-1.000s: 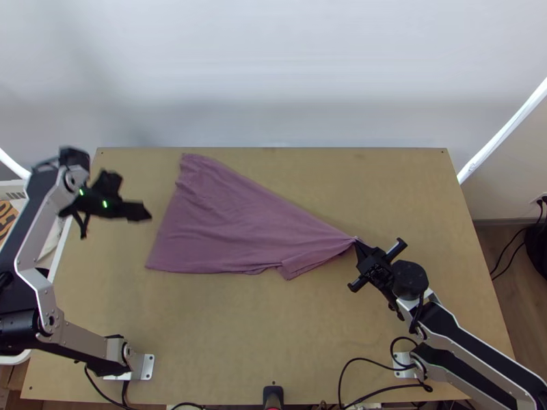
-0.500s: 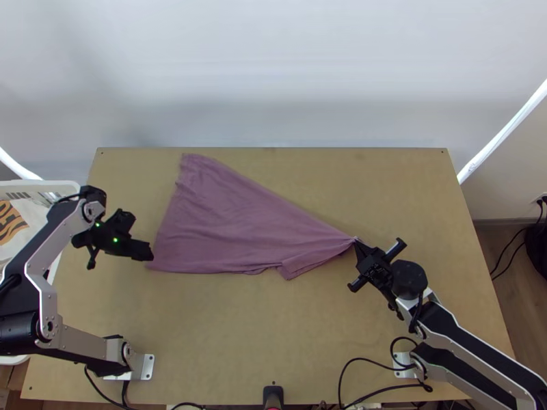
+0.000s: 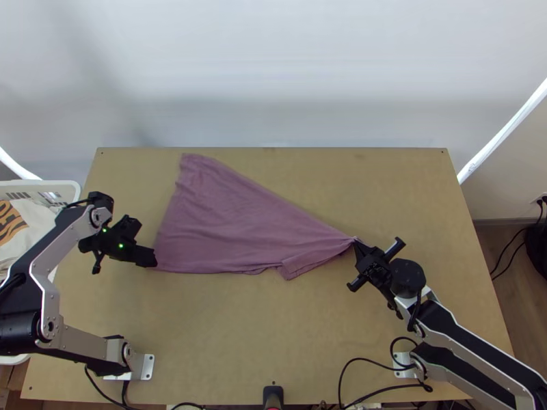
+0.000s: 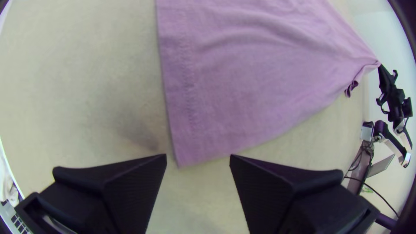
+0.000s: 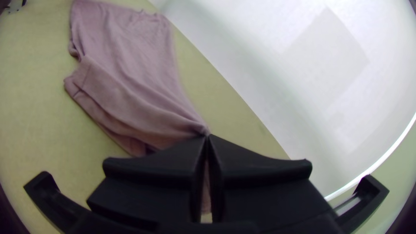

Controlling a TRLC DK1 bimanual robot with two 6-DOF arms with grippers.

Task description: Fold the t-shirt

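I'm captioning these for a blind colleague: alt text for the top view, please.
A mauve t-shirt lies fanned out on a wooden table, its narrow end pinched in the right gripper; the left gripper is at the t-shirt's lower left corner.

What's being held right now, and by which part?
The shirt, by its gathered corner, in the right hand. The left hand holds nothing.
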